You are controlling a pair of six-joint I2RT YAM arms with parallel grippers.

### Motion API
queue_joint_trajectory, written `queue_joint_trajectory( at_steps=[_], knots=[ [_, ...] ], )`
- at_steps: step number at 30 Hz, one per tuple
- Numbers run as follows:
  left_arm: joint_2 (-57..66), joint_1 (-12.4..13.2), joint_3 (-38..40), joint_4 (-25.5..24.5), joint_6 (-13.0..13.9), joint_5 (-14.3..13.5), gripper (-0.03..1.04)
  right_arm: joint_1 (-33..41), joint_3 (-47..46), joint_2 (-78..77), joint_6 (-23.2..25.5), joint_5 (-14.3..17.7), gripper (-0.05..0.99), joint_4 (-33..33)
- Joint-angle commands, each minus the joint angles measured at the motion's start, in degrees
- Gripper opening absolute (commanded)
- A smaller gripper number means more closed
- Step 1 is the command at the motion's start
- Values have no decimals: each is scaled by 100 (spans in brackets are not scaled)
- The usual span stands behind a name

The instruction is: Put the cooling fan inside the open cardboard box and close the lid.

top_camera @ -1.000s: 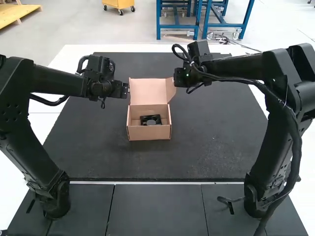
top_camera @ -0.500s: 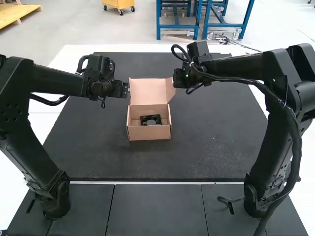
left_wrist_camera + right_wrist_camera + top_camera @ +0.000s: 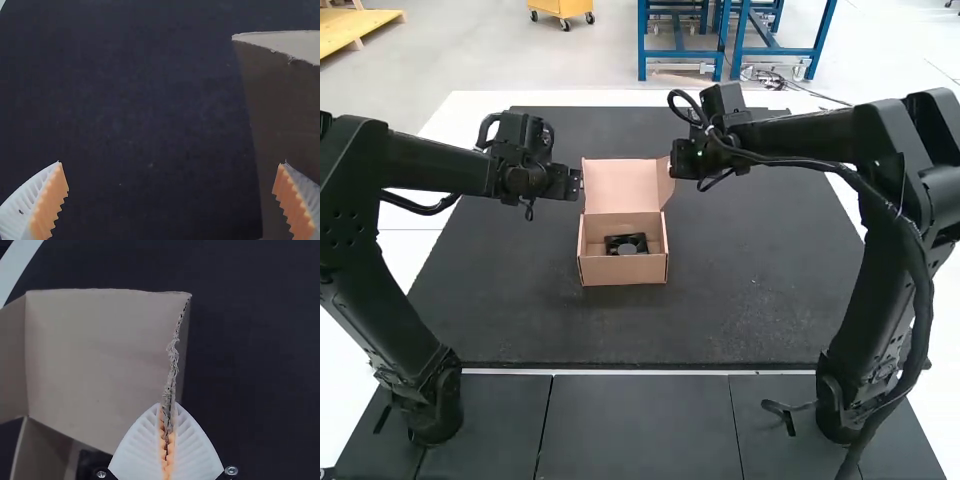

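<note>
A small black square cooling fan (image 3: 625,243) lies flat on the floor of an open brown cardboard box (image 3: 623,270). The box sits near the middle of a black rubber mat (image 3: 750,280) spread over the white table (image 3: 468,105). The box's lid (image 3: 623,184) stands raised along the far side, its plain inner face turned toward the near edge of the mat. A narrow side flap (image 3: 666,183) angles forward at the lid's right end.

The right gripper (image 3: 672,166), reaching in from the right, is clamped on that flap. In the right wrist view its white ribbed fingers (image 3: 142,447) are pressed together, the flap's ragged cardboard edge (image 3: 172,365) pinched between their orange pads. The lid's broad face (image 3: 95,360) spreads away to one side.

The left gripper (image 3: 577,185) hangs just beside the lid's left edge, its jaws spread wide and holding nothing. In the left wrist view its two orange-padded fingers (image 3: 47,200) sit far apart above the dark mat (image 3: 150,110), and a wall of cardboard (image 3: 285,110) rises close to one of them. Whether that finger touches the cardboard cannot be made out.
</note>
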Motion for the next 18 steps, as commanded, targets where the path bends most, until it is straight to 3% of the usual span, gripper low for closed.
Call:
queue_joint_trajectory(
  at_steps=[1,8,18],
  knots=[
    [55,-7,237,-20,-60,32,97,119,-188,47,49,-281,0,-38],
    [37,-16,237,-90,-78,32,97,304,-478,21,40,-281,-1,67],
    [29,-16,237,-143,-140,32,97,374,-874,-181,198,-273,-1,762]
  ],
)
